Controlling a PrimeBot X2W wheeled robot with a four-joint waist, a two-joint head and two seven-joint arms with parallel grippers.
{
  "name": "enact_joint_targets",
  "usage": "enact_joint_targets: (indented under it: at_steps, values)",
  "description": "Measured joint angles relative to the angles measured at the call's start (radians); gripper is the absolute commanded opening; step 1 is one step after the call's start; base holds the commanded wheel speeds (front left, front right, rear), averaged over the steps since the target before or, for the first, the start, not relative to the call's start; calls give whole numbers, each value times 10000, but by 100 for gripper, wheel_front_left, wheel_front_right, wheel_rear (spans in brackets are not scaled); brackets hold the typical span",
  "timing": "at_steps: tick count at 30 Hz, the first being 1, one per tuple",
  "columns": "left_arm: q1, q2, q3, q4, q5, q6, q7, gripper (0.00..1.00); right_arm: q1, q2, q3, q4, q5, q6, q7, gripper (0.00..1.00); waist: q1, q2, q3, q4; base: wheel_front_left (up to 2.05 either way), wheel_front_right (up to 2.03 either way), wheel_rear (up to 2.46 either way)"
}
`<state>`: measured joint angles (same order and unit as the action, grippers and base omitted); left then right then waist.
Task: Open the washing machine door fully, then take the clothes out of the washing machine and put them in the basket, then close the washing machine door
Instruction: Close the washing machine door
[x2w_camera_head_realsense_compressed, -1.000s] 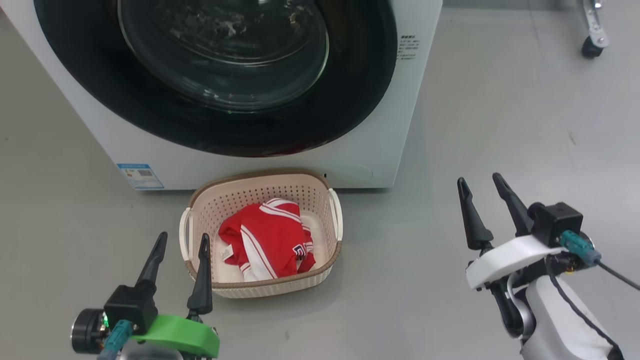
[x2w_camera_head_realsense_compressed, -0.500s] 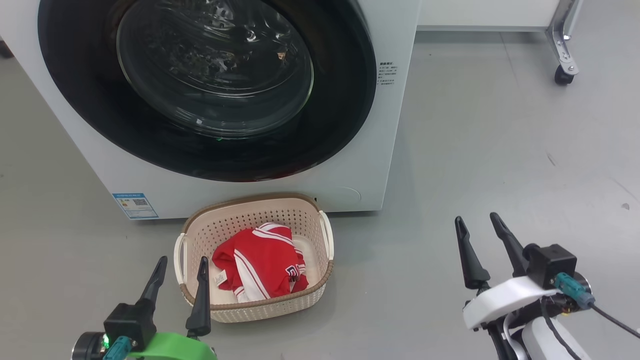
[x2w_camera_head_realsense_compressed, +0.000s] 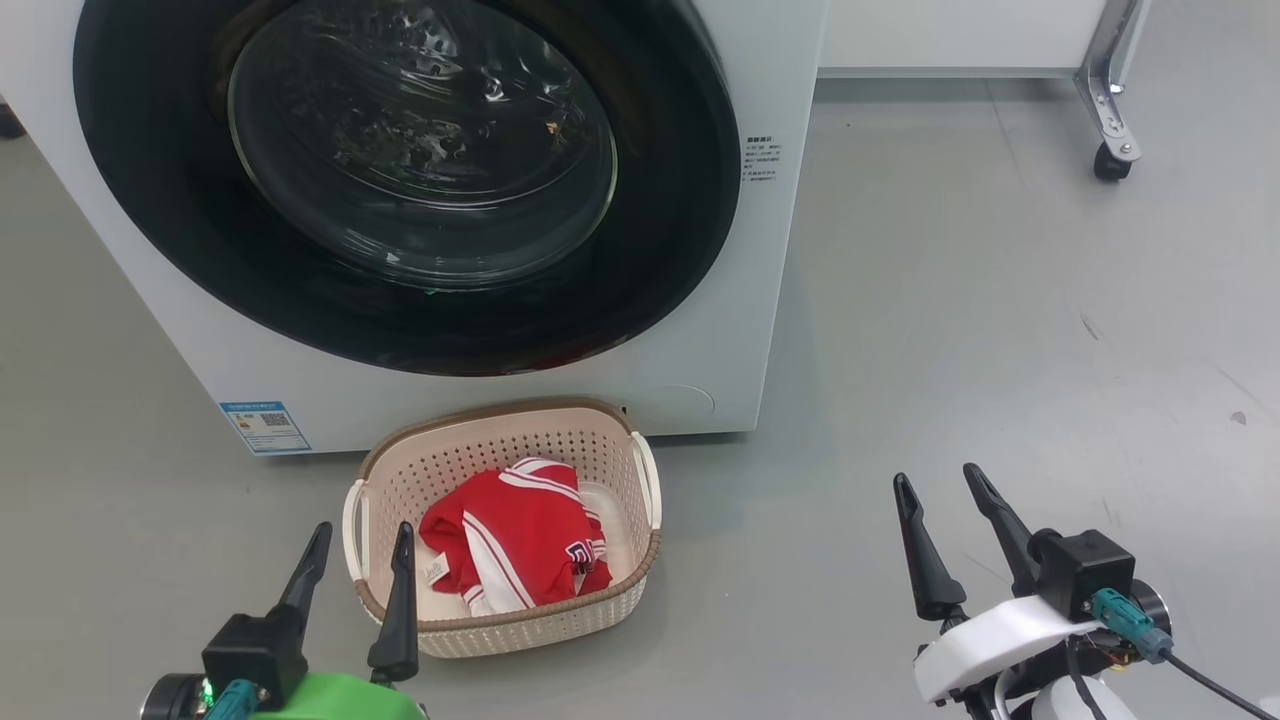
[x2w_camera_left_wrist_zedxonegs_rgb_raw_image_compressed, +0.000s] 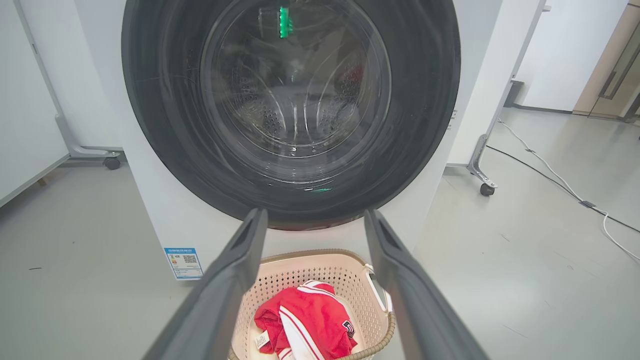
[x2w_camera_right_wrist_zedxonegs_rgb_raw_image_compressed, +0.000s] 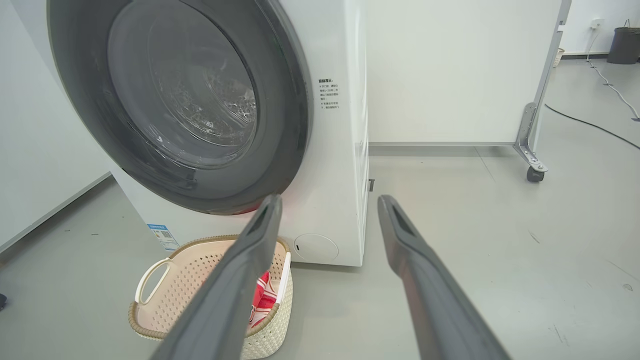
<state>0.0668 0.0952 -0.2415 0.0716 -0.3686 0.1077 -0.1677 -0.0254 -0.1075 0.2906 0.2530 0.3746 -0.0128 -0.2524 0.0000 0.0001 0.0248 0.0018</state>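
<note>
Labels first. Blue label (x2w_camera_head_realsense_compressed: 264, 427) w/ QR code sits low on the front of the washing machine (x2w_camera_head_realsense_compressed: 780, 300), at its left corner; print too small to read. Block of small dark print (x2w_camera_right_wrist_zedxonegs_rgb_raw_image_compressed: 329, 93) on the white front, just right of the washing machine door (x2w_camera_head_realsense_compressed: 660, 200): several short lines, not legible. Clothes (x2w_camera_head_realsense_compressed: 510, 530): red jersey w/ white stripes. It has a dark letter patch (x2w_camera_head_realsense_compressed: 578, 553) at one fold, partly tucked, can't read. Small white tag (x2w_camera_head_realsense_compressed: 433, 571) w/ script, also unreadable.

Door lies flush against the machine front: glossy black ring, glass bowl at centre. Perforated drum shows thru the glass in left wrist view. Faint red reflection on the ring's bottom edge.

Basket (x2w_camera_head_realsense_compressed: 520, 620) stands on grey floor (x2w_camera_head_realsense_compressed: 1000, 350), just in front of the machine, below the door. Clothes are bunched inside it.

Left gripper (x2w_camera_head_realsense_compressed: 363, 530): lower left of head view, green wrist housing (x2w_camera_head_realsense_compressed: 335, 697), fingers pointing up the view, spread apart, holding nothing. One finger overlaps the basket's near-left corner in head view; contact can't be told.

Right gripper (x2w_camera_head_realsense_compressed: 938, 476): lower right, white housing (x2w_camera_head_realsense_compressed: 985, 635), fingers spread apart, holding nothing, leaning slightly left. It's over bare floor, well apart from the basket. Teal plug (x2w_camera_head_realsense_compressed: 1125, 612) & black cable at the wrist.
</note>
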Motion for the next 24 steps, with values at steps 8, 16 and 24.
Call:
enact_joint_targets:
  at_steps: [8,16,24]
  values:
    - [99,25,-6,-121,-10,0,100,100,201,-2,-21,-259,-79,-84,0,100,0,-1,-36,-5,0,0,0]
    - [172,71,-4,-178,-10,0,215,100,374,-10,-61,-418,-150,-98,0,100,0,0,-34,15,0,0,0]
    - [212,75,12,-244,-8,2,230,100,501,-10,-98,-539,-169,-163,0,100,0,0,-35,40,0,0,0]
